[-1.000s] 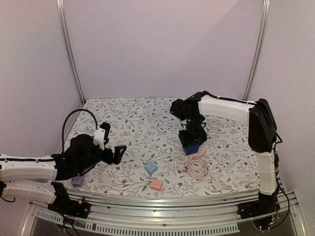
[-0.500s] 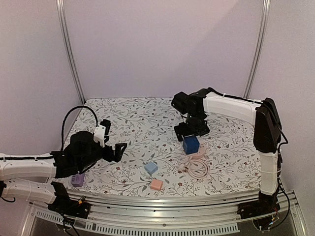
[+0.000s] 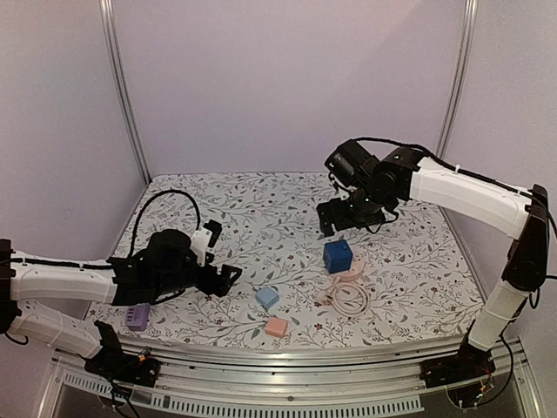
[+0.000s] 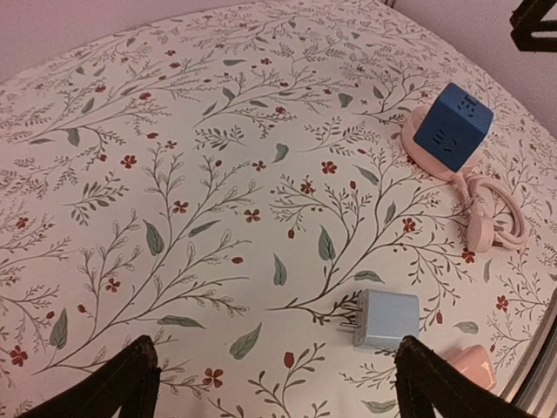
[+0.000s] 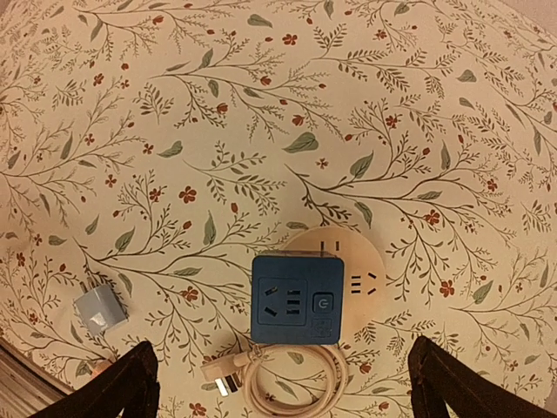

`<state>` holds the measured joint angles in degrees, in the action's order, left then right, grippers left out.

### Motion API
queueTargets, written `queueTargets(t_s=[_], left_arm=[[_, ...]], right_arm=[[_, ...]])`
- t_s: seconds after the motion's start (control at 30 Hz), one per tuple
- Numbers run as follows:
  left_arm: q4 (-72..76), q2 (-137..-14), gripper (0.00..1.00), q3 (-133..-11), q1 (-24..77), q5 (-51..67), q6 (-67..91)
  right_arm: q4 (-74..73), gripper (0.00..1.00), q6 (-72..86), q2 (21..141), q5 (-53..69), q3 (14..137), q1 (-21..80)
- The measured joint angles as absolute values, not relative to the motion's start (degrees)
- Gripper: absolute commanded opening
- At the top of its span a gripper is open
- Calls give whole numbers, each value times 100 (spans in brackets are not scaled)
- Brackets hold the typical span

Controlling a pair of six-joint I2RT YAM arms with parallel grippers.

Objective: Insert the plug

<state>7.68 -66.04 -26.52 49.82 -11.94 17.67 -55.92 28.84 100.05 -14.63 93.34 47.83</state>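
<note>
A light blue plug (image 3: 267, 297) lies on the floral cloth, prongs pointing left in the left wrist view (image 4: 385, 320). My left gripper (image 3: 224, 279) is open and empty, above the cloth left of the plug; its fingertips are still well short of the plug (image 4: 277, 383). A dark blue socket cube (image 3: 338, 255) stands on a round pink socket base (image 3: 352, 273), socket face up in the right wrist view (image 5: 296, 301). My right gripper (image 3: 334, 223) is open and empty, hovering above the cube (image 5: 278, 383).
A coiled pink cable (image 3: 350, 299) with its own plug lies in front of the cube. A pink adapter (image 3: 277, 326) sits near the table's front edge. A purple block (image 3: 136, 318) lies at the front left. Metal rails run along the front.
My right gripper has let go of the blue cube and risen up and back from it. My left gripper has moved right, towards the light blue plug.
</note>
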Motion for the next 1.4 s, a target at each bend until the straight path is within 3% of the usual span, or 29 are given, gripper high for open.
queueTargets(t_s=[0.2, 0.5, 1.0, 1.07, 1.4], left_arm=[[731, -7240, 81, -2915, 5295, -825, 1767], [519, -8291, 75, -3406, 5754, -370, 1765], [340, -9380, 57, -4027, 5911, -322, 1675], [331, -9424, 51, -4073, 5916, -327, 1671], [220, -9719, 49, -4324, 5992, -475, 1614]], right_arm=[[-5100, 99, 2934, 9277, -1485, 8364, 5076], [-4414, 99, 3004, 8009, -1225, 7122, 5133], [-3970, 99, 3039, 7526, -1015, 6847, 5133], [-3962, 99, 3039, 7526, -1009, 6812, 5133], [-3903, 99, 3039, 7371, -915, 6702, 5133]])
